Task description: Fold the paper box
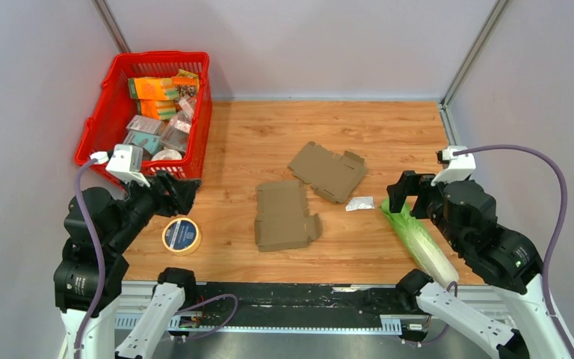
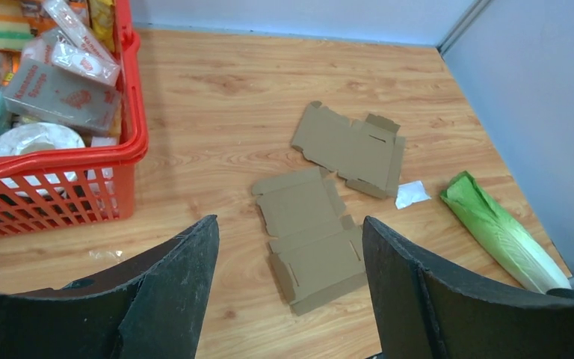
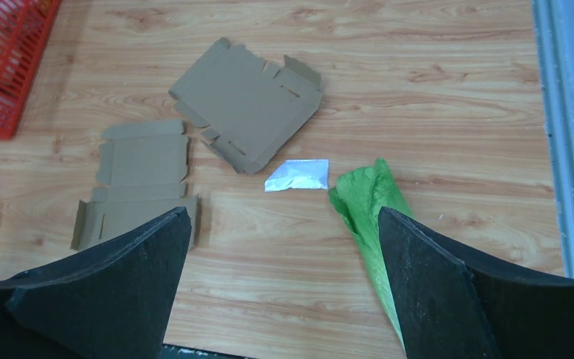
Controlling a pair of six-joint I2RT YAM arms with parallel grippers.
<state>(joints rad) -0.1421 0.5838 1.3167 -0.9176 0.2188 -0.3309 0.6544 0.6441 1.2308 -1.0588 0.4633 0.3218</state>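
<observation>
Two flat, unfolded brown cardboard box blanks lie on the wooden table. The near one [image 1: 284,217] sits at centre; it also shows in the left wrist view [image 2: 310,235] and the right wrist view [image 3: 138,187]. The far one [image 1: 327,170] lies just behind and right of it, also seen in the left wrist view [image 2: 351,147] and the right wrist view [image 3: 245,101]. My left gripper [image 1: 176,191] is open and empty, left of the near blank, raised above the table. My right gripper [image 1: 406,191] is open and empty, right of both blanks.
A red basket [image 1: 149,112] full of packaged goods stands at the back left. A roll of tape [image 1: 181,235] lies near the left arm. A small white packet [image 1: 359,203] and a green cabbage-like vegetable [image 1: 418,239] lie by the right gripper.
</observation>
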